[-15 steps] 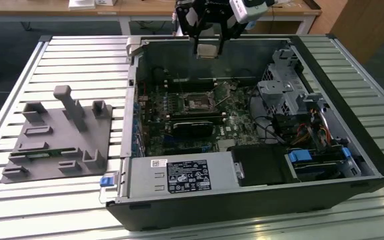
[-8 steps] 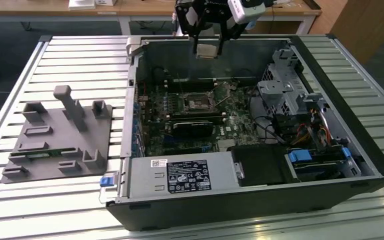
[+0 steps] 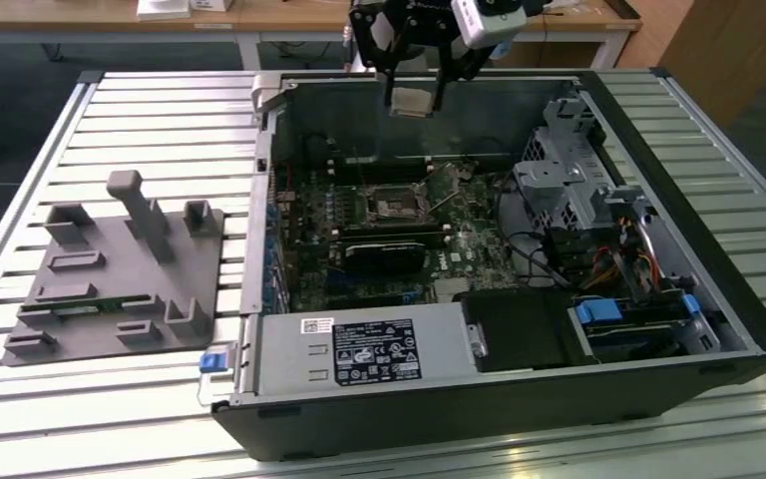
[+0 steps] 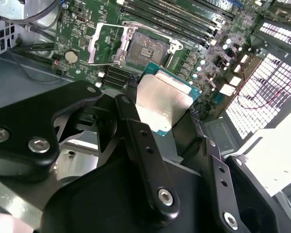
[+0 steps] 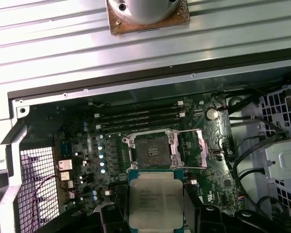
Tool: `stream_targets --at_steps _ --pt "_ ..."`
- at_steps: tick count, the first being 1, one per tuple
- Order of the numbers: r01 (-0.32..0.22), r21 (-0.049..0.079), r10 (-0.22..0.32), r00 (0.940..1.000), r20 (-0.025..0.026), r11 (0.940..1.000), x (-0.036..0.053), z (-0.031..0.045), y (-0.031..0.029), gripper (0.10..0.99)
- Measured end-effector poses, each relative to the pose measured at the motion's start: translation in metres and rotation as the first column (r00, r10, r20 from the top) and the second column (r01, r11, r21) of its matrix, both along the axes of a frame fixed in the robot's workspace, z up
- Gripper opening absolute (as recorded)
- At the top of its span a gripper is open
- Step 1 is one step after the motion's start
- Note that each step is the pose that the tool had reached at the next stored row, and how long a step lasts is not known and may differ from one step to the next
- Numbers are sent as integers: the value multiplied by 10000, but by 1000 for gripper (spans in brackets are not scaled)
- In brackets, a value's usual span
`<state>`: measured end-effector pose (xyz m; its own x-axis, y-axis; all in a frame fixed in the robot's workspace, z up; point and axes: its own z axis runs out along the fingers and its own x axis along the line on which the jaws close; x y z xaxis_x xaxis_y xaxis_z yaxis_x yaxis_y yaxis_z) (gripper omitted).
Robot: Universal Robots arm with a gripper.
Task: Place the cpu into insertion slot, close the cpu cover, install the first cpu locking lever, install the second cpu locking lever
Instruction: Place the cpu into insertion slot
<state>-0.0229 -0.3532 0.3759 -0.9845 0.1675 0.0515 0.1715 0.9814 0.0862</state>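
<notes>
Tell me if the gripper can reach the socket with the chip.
Probably yes: the gripper holds the chip above the open socket, the cover is swung aside, and nothing lies between.

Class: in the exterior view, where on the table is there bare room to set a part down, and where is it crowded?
Bare table slats lie between the grey fixture and the near edge, and beyond the fixture. The computer case is crowded: motherboard, cables, drive cage, and the tool holding the cpu above.
</notes>
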Motion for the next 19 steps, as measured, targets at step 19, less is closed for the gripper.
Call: stream_targets --at_steps 19 --pt "1291 -10 -1291 9916 -102 9916 -5 -5 0 541"
